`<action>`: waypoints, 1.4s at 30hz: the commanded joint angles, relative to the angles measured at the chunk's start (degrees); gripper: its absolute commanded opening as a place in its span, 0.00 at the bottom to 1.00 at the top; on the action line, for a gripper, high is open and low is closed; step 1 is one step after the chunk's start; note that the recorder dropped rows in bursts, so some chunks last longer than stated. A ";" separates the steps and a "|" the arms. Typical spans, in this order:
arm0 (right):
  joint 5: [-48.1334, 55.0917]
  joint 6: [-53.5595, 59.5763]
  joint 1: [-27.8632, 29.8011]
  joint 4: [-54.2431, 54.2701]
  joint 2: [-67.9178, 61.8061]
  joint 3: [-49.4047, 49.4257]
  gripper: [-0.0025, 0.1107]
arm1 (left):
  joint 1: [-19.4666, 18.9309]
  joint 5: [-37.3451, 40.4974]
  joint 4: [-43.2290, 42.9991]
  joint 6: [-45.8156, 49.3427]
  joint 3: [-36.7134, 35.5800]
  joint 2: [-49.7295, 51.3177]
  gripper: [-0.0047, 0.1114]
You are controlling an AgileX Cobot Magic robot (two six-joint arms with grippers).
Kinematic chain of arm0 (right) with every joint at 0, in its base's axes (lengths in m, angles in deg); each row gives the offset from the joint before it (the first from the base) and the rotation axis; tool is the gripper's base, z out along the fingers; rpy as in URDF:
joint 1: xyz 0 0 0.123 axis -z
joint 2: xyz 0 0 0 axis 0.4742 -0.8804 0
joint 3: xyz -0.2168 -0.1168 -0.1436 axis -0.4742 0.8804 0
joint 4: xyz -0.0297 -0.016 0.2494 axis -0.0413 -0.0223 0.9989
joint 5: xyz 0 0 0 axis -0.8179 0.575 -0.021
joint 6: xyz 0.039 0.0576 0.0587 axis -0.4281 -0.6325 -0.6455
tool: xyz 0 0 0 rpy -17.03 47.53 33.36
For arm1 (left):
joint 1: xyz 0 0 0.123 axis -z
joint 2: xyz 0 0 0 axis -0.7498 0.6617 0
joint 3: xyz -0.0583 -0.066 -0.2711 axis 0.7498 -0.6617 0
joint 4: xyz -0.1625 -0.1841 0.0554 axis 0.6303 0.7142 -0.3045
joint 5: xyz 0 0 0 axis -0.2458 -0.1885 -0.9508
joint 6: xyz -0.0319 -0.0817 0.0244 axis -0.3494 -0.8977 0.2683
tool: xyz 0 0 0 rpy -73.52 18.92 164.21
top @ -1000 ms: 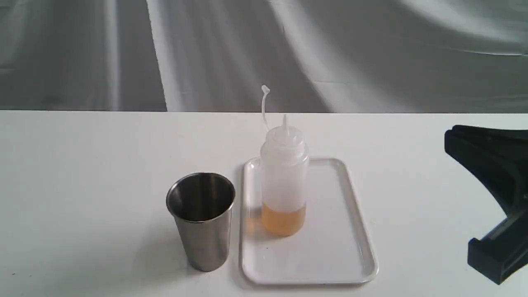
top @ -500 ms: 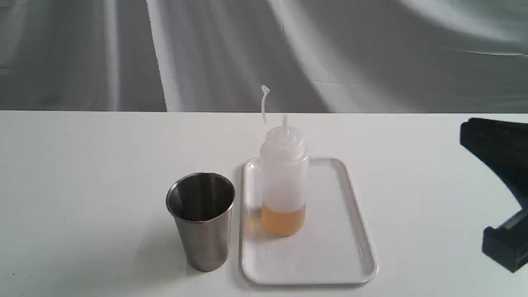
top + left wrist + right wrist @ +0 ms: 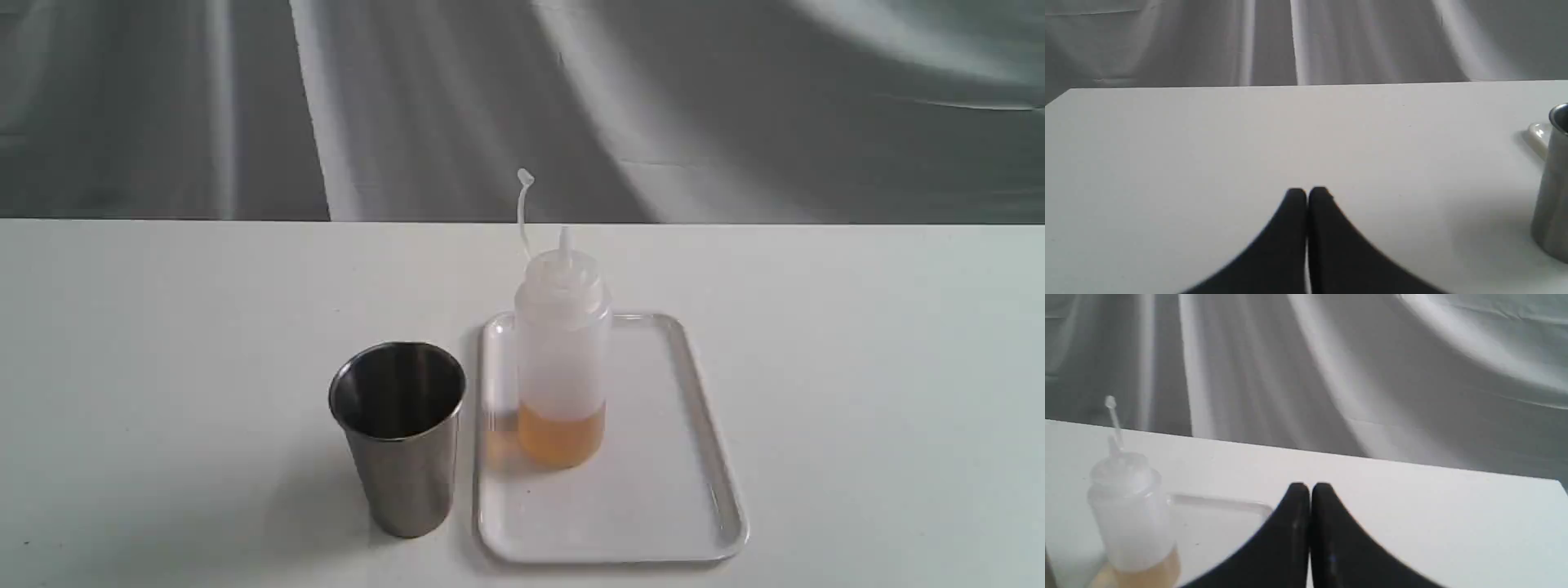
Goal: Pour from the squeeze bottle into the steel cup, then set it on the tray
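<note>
The squeeze bottle (image 3: 562, 351) stands upright on the white tray (image 3: 653, 490), amber liquid in its lower part, cap strap sticking up. Left of the tray stands the steel cup (image 3: 398, 437), upright on the table. Neither gripper shows in the exterior view. In the left wrist view my left gripper (image 3: 1307, 192) is shut and empty over bare table, with the cup (image 3: 1551, 183) off at the frame's edge. In the right wrist view my right gripper (image 3: 1309, 488) is shut and empty, apart from the bottle (image 3: 1128, 514) and the tray (image 3: 1220, 506).
A white table (image 3: 163, 327) carries everything, its far edge meeting a grey draped cloth backdrop (image 3: 522, 106). Bare tabletop lies to both sides of the cup and tray.
The right arm, seen at the right edge of the exterior view earlier, has drawn off to the right and left that view. Bottle, cup and tray have not moved.
</note>
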 commanded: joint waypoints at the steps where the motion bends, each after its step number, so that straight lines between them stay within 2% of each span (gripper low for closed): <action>1: 1.40 0.93 2.38 0.44 2.72 1.97 0.02 | 0.46 -0.42 0.04 -0.10 -0.25 -0.15 0.04; 9: -7.89 1.45 7.05 0.56 12.41 14.34 0.02 | 0.46 -0.42 0.04 -0.10 -0.25 -0.15 0.04; 14: -12.48 1.45 7.20 0.82 17.26 20.96 0.02 | 0.46 -0.42 0.04 -0.23 -0.25 -0.15 0.04; 19: -12.74 1.21 7.38 0.95 20.18 24.23 0.02 | 0.46 -0.42 0.04 -0.23 -0.25 -0.15 0.04; 26: -12.87 -2.18 12.38 1.64 24.59 27.17 0.02 | 0.46 -0.42 0.04 -0.01 -0.25 -0.15 0.04; 31: -12.59 -2.18 13.88 2.33 29.52 27.87 0.02 | 0.46 -0.42 0.04 -0.01 -0.25 -0.15 0.04; 42: -4.51 -1.49 13.88 2.52 29.85 27.87 0.02 | 0.46 -0.42 0.04 -0.22 -0.25 -0.15 0.04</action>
